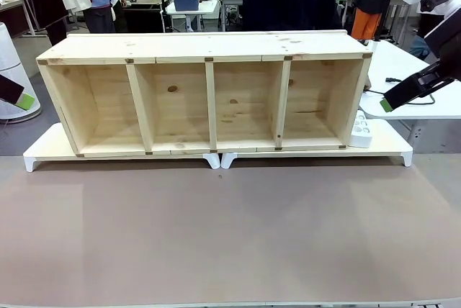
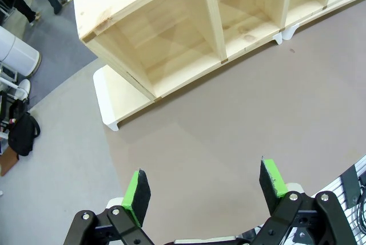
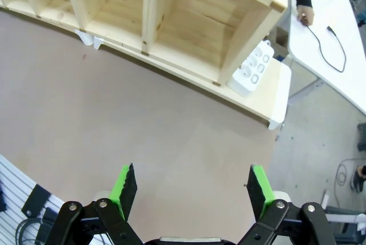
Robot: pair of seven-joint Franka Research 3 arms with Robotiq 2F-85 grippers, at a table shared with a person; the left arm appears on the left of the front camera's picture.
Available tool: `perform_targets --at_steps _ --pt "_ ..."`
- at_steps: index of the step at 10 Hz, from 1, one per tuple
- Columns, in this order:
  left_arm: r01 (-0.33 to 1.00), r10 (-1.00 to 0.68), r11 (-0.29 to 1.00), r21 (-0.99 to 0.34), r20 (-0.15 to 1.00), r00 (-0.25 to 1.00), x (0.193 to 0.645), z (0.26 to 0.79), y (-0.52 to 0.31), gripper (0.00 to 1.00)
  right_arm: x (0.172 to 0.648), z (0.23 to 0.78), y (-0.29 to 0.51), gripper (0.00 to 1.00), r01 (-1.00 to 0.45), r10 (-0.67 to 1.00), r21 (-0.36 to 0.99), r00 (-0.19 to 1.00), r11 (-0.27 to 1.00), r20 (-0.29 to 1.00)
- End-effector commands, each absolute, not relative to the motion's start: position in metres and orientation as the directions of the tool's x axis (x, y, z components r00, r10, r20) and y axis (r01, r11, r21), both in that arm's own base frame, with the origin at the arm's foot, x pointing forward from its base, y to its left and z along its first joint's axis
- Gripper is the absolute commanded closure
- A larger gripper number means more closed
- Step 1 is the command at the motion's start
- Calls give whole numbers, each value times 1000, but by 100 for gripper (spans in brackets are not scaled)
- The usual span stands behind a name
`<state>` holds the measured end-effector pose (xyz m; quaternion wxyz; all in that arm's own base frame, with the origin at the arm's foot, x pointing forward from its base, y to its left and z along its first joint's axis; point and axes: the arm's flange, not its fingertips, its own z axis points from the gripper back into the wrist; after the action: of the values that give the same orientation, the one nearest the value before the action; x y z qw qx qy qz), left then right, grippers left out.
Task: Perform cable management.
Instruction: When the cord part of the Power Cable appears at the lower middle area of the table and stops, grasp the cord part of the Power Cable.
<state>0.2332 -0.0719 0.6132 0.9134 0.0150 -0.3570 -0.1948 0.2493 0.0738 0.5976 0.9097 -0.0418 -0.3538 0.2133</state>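
The work surface is a flat, matte brown sheet. On it, two white low platforms stand end to end and carry a long shelf unit of pale, knotty unfinished wood, laid on its side, with four open square compartments facing the robot. A white plastic power strip with round sockets leans against the outer face of the shelf's right end, resting on the right-hand platform. In the right wrist view, the cable – thin, black and flexible – lies in a loose curve on the smooth white side table beyond the shelf's right end, well apart from both grippers. One end of it meets the fingers of a person's hand in a dark sleeve; whether the hand grips it cannot be told. The left gripper hangs above the bare brown surface near the shelf's left end, its black linkage fingers set wide apart, with nothing between the green pads. The right gripper hangs above the brown surface near the shelf's right end, jaws likewise spread and empty – the power strip lies beyond it, not touching.
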Motion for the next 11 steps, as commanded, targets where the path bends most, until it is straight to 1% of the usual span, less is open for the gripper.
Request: perform_targets --at_steps 1,11 --pt "343 -363 925 163 648 670 233 613 -72 0 250 597 74 0 -357 417 -227 660 906 625" --pt "343 -363 925 163 648 670 233 613 -72 0 250 597 74 0 -357 417 -227 660 906 625"
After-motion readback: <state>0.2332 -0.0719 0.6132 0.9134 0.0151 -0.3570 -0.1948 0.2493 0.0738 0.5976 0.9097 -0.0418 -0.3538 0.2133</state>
